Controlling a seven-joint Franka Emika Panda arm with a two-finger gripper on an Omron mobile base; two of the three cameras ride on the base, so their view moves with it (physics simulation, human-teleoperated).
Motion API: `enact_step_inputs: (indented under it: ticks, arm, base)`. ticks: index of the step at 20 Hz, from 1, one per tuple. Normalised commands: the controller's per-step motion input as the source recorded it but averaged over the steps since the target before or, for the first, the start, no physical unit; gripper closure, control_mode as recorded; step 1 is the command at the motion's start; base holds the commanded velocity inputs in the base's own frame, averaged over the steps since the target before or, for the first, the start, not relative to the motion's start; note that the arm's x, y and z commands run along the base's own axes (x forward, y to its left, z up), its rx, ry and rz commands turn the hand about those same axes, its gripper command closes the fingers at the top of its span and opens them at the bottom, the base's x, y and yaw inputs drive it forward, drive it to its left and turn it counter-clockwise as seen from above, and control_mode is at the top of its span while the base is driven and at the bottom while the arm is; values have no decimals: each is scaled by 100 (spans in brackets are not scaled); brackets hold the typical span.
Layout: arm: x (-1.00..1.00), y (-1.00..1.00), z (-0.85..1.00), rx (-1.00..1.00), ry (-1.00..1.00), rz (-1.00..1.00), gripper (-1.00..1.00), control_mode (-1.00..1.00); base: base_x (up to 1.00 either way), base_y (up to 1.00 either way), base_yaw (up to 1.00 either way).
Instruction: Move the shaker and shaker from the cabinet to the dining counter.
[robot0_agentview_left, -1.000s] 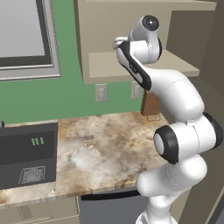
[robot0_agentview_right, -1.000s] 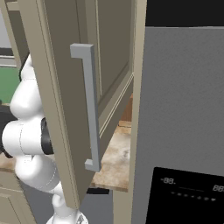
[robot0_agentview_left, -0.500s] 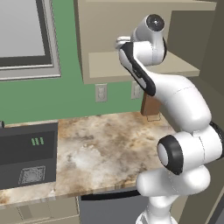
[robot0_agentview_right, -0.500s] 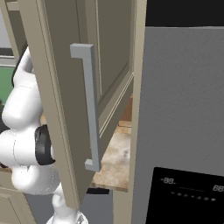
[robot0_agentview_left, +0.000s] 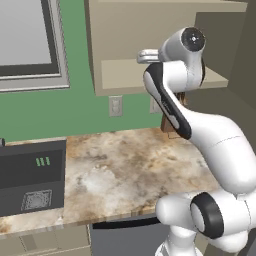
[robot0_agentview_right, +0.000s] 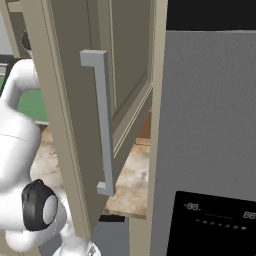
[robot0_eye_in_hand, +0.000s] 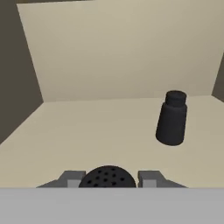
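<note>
Inside the cabinet (robot0_eye_in_hand: 118, 57), a plain beige shelf (robot0_eye_in_hand: 87, 131) with a smooth matte face is seen from the hand view, closed behind by a flat beige back wall. At the bottom of that view, the rounded black top of one shaker (robot0_eye_in_hand: 108, 177), dotted with small holes, is framed tightly between the two grey fingertips (robot0_eye_in_hand: 72, 178) of the tool (robot0_eye_in_hand: 109, 179); the tool is only partly narrowed and the shaker is gripped by it. The second shaker (robot0_eye_in_hand: 172, 117) is standing upright on the shelf, further in and to the right, well apart from the first. It is bottle-shaped, matte black, with a wider body and a narrower rounded cap.

From the left base view, the white glossy arm is reached up to the open cabinet (robot0_agentview_left: 160, 45), with the hand at the front edge of the shelf (robot0_agentview_left: 125, 75). Below it, a marbled stone surface (robot0_agentview_left: 125, 170) in brown, beige and white is seen, with a wall outlet (robot0_agentview_left: 115, 105) on the green wall behind and a dark appliance (robot0_agentview_left: 30, 175) at the left.

From the right base view, the panelled cabinet door (robot0_agentview_right: 75, 100) is standing open, and a long slim grey metal handle (robot0_agentview_right: 102, 120) is fixed vertically on it.
</note>
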Motion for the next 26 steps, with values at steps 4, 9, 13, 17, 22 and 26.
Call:
enact_step_inputs:
  ticks: [4, 9, 13, 17, 22, 26]
  arm:
    - [-81, 0, 36, 0, 0, 4, 100, -100]
    - [-89, 0, 20, 0, -1, 5, 100, -100]
    - [-71, 0, -6, 0, -2, 3, 100, -100]
    - [-34, 0, -25, 0, 0, 1, 100, -100]
    - [-23, 0, -15, 0, 0, 1, 100, -100]
    - [-21, 0, -8, 0, 0, 1, 100, -100]
  base:
    - [0, 0, 0]
    - [0, 0, 0]
    - [0, 0, 0]
    - [0, 0, 0]
    - [0, 0, 0]
    - [0, 0, 0]
